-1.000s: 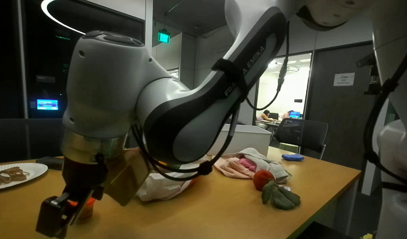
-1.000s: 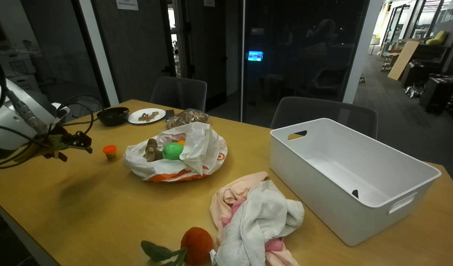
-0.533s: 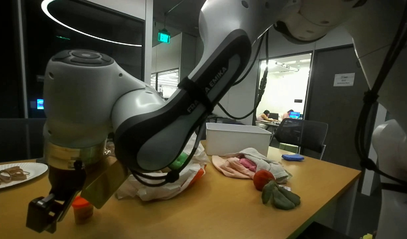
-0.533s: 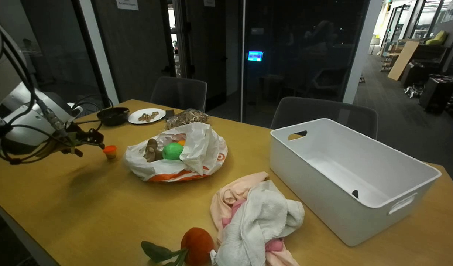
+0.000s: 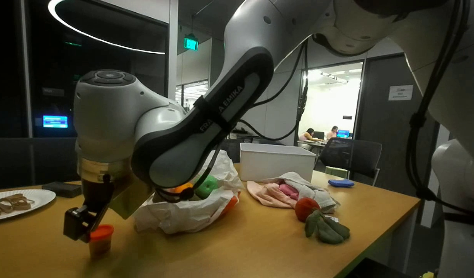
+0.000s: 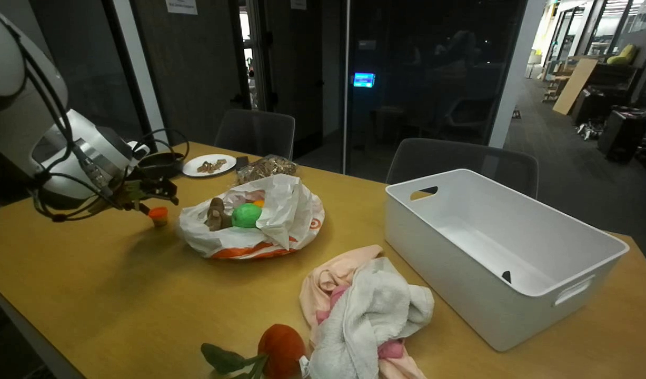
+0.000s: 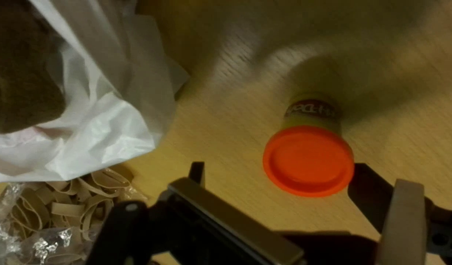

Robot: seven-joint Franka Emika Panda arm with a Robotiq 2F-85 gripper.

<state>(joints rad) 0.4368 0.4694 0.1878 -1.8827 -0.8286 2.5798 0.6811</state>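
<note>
A small tub point(image 7: 308, 162) with a bright orange lid and a Play-Doh label stands on the wooden table. My gripper point(image 7: 279, 169) is open around the lid's near side, holding nothing. In the wrist view its right fingertip point(image 7: 365, 187) meets the lid's edge and seems to touch it, while the left fingertip point(image 7: 197, 171) is well apart from it. Both exterior views show the gripper point(image 6: 159, 202) just above and beside the tub point(image 6: 158, 217). A crumpled white plastic bag point(image 6: 296, 221) lies nearby, holding a green round thing point(image 6: 246, 215) and a brown plush point(image 6: 216, 215).
Rubber bands in clear wrap point(image 7: 63, 213) lie beside the bag. A white plate point(image 5: 43, 197) holds more bands; a black pan point(image 6: 157, 166) sits behind the arm. Cloths point(image 6: 370, 300), an orange plush point(image 6: 281, 350) with green leaves and a large white bin point(image 6: 438, 279) stand further off.
The gripper has come rightward to the tub in an exterior view, its jaws staying wide. Over the last half second the tub appears nudged slightly to the right in both exterior views.
</note>
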